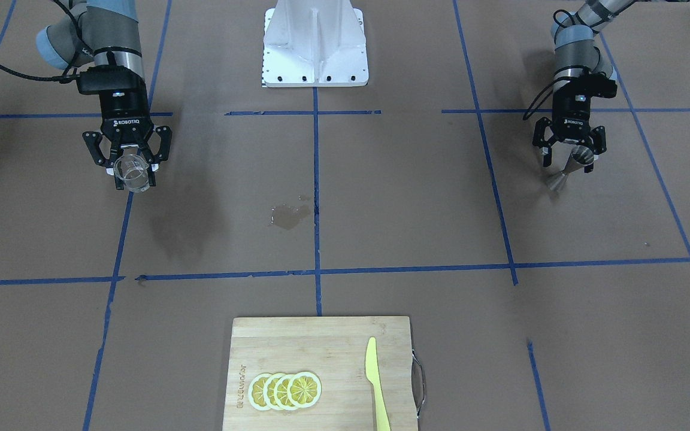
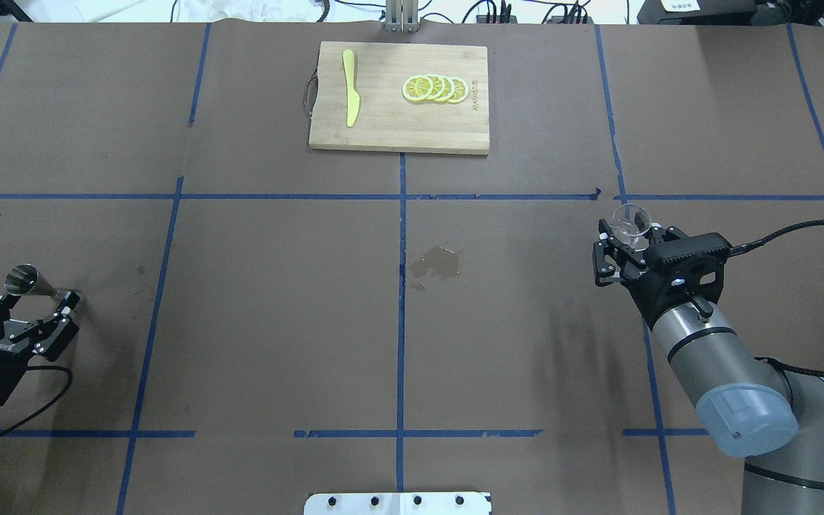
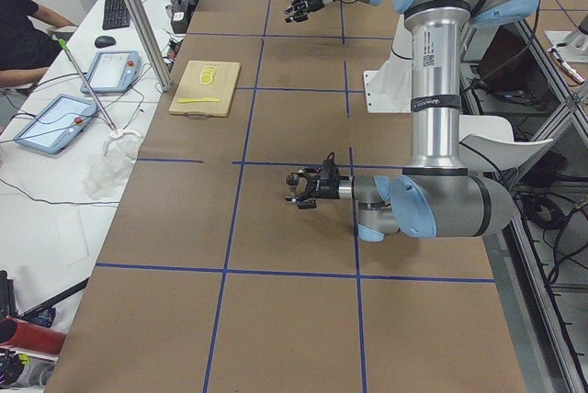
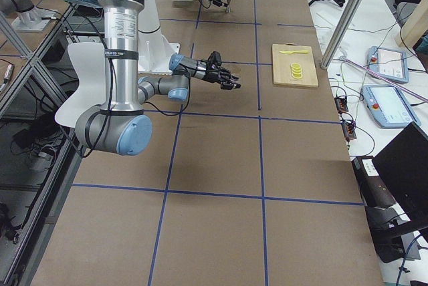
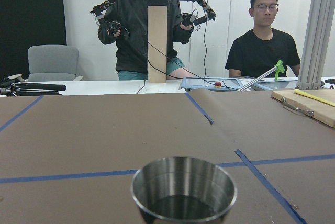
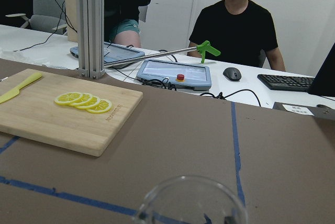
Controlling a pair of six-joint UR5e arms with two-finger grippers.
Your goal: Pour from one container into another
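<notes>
From the overhead view, the right fingers (image 2: 616, 236) pinch the small clear glass cup (image 2: 630, 220) at 3 o'clock; the left fingers (image 2: 29, 299) are open around the grey steel hourglass jigger (image 2: 26, 281) at 9 o'clock. Being well apart, misalignment when they meet could add to the puddle (image 2: 439, 262) on the worktop (image 2: 276, 322).

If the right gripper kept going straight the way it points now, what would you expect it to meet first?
Probably nothing soon: the right gripper, holding the glass cup, points across bare table. The cutting board appears to lie off to the side, though the exact line is uncertain.

Clear glass cup (image 1: 131, 173); shiny steel jigger (image 1: 569, 167).
</notes>
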